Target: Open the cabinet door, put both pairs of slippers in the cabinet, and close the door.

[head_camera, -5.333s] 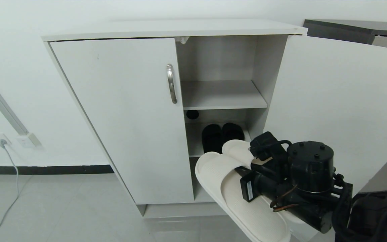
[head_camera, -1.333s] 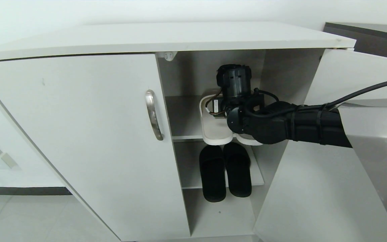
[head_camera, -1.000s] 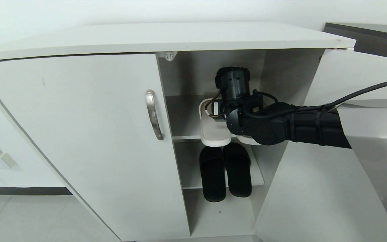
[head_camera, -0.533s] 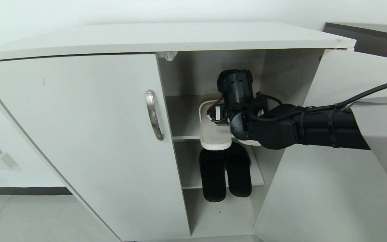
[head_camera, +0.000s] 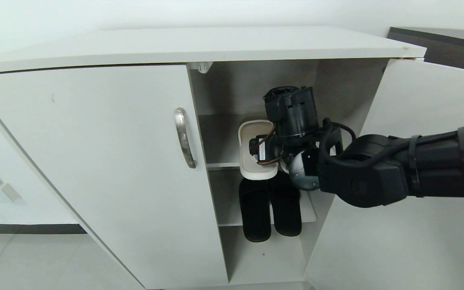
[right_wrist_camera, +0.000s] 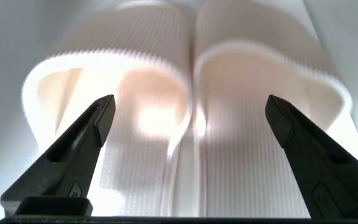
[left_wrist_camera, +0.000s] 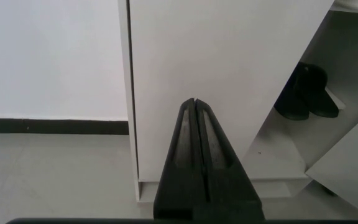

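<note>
Head view: white slippers [head_camera: 256,169] lie on the upper shelf [head_camera: 220,141], heels past its front edge. Black slippers [head_camera: 270,209] are on the shelf below, cabinet door [head_camera: 397,121] open.
Left wrist view: left tool [left_wrist_camera: 194,104] clenched on nothing, facing the closed left door [left_wrist_camera: 229,56].
Right wrist view: right tool [right_wrist_camera: 190,106] released, jaws wide either side of the white pair.
Step looks like retreat: pull out straight and level so nothing snags a strap. The heels probably need a nudge deeper before the door shuts.

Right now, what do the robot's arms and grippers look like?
The right arm is matte black, with a cylindrical wrist housing, a silvery round joint, thin brown wires and cable ties. The left gripper and right gripper have black tapered fingers.
</note>
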Motion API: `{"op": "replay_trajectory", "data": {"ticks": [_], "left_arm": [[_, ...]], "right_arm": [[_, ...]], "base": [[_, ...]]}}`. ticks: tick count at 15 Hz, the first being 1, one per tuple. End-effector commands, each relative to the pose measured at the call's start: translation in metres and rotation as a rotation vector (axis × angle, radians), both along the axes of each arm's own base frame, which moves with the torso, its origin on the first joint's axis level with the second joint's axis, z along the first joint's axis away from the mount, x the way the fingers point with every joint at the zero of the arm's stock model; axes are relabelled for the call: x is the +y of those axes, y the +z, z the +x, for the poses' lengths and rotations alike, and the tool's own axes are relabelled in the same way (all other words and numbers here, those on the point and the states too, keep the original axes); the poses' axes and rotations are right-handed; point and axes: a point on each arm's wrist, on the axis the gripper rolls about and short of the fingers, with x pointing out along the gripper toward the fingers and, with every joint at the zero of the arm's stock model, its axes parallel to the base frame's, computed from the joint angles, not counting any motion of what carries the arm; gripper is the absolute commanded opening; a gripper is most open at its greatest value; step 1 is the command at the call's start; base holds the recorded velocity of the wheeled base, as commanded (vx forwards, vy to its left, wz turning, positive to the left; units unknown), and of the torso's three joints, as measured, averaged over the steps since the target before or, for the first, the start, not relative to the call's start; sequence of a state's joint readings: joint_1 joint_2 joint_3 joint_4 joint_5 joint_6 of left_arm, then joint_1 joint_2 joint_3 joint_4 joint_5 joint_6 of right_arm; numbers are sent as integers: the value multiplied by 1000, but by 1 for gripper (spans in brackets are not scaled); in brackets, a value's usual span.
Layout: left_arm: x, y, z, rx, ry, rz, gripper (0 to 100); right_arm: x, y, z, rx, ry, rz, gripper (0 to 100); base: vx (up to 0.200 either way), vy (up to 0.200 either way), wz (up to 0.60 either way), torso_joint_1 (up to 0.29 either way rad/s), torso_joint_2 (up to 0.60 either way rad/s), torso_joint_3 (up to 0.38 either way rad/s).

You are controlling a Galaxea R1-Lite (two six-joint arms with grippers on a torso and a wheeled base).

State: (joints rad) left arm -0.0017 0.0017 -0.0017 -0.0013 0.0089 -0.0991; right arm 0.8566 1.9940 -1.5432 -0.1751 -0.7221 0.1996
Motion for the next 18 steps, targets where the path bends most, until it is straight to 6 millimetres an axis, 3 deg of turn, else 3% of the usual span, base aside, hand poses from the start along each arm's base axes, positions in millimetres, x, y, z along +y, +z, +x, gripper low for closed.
{"op": "replay_trajectory", "data": {"ticks": [1,4,8,9,18], "left_arm": [[0,0,0,0,0,-1,0],[0,0,0,0,-1,-1,0],[0,0,0,0,-1,-1,0],[0,0,0,0,0,-1,0],[0,0,0,0,0,-1,0]], "right_arm": [[-7,5,-34,-17,58,20,100],[-17,-7,-55,-14,134,35,100],[-21,-19,-59,-26,155,51,100],[-20,-18,-61,-29,161,57,0],[-17,-24,-68,-16,187,39,0]], "base": [[0,0,0,0,0,0],[0,0,0,0,0,0],[0,0,0,0,0,0],[0,0,0,0,0,0],[0,0,0,0,0,0]]}}
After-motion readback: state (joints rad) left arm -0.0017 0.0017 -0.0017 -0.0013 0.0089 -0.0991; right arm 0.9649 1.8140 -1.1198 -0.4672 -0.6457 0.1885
